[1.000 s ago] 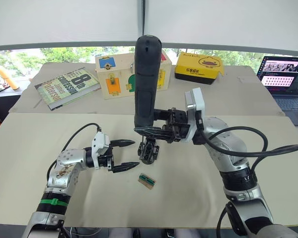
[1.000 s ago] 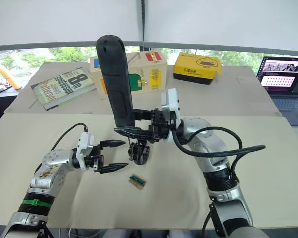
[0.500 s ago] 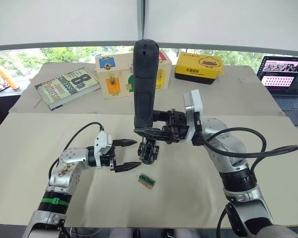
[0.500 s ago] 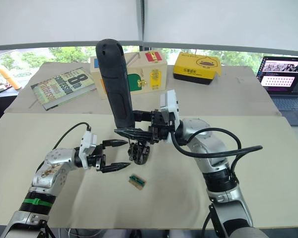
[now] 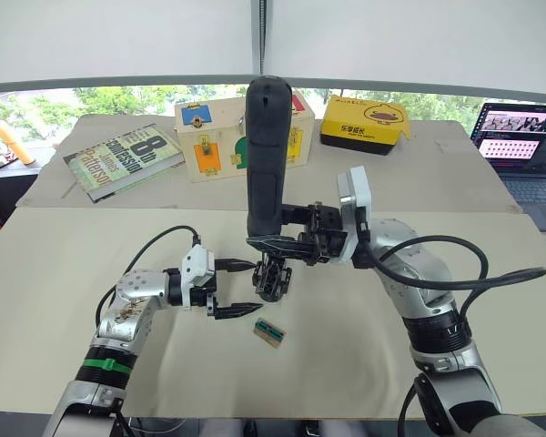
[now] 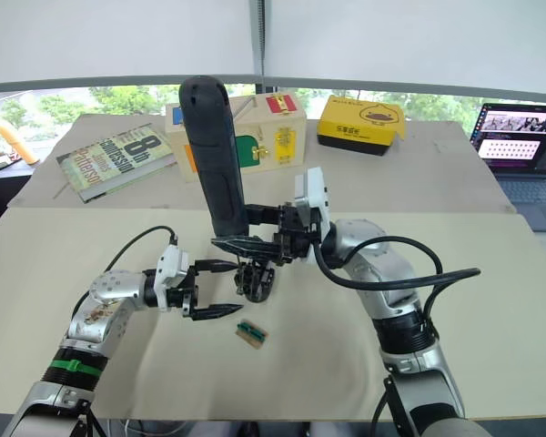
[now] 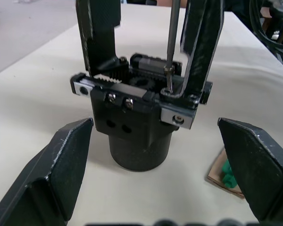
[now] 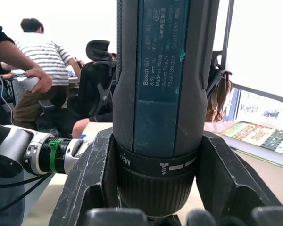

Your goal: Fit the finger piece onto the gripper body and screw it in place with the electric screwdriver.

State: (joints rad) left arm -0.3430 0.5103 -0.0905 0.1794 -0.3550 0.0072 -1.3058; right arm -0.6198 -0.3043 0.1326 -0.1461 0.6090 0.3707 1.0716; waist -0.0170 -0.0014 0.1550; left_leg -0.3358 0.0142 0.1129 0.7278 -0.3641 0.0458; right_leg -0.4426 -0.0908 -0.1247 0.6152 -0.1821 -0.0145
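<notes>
The gripper body stands on its round base mid-table. In the left wrist view two black fingers rise from it, and the finger piece is the one beside the bit. My right gripper is shut on the electric screwdriver, held upright above the body. Its thin bit comes down onto a screw at the finger piece's foot. My left gripper is open just to the left of the body, its fingers either side of the base without touching it.
A small green part on a card scrap lies just in front of the body. At the back are a book, a wooden box with coloured panels, a yellow box and a laptop. Seated people show behind the screwdriver in the right wrist view.
My left gripper has moved right, closer to the gripper body, still open. The screwdriver has stayed on the body, its top swaying slightly.
</notes>
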